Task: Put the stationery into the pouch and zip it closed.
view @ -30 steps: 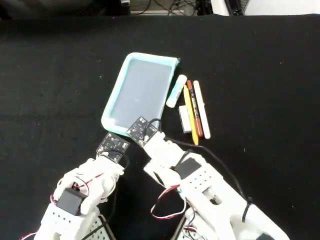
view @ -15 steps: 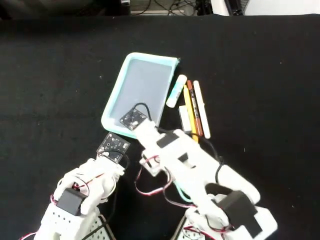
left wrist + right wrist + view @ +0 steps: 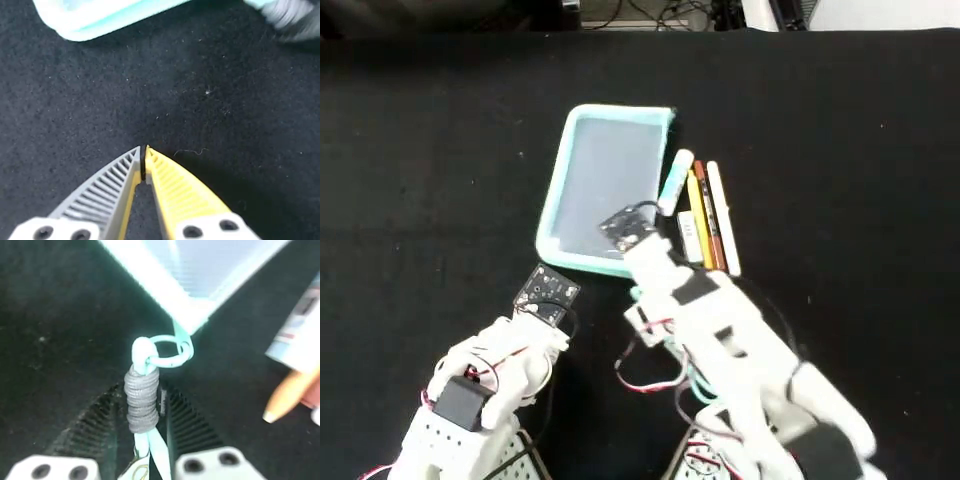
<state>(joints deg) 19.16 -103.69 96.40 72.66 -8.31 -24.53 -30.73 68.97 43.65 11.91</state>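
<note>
Black cloth covers the table. On it lies the teal pouch, with pens and a glue stick just beside it. The right gripper pinches the zipper pull at the pouch's corner. The left gripper, fingers pressed together, is near the pouch's edge.

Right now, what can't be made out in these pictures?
- High view: the right arm covers the pouch corner where the zip pull sits.
- Right wrist view: the frame edge cuts off the pen and the item beside it, which is too blurred to name.
- All views: the zip track is too small to tell whether it is open.
</note>
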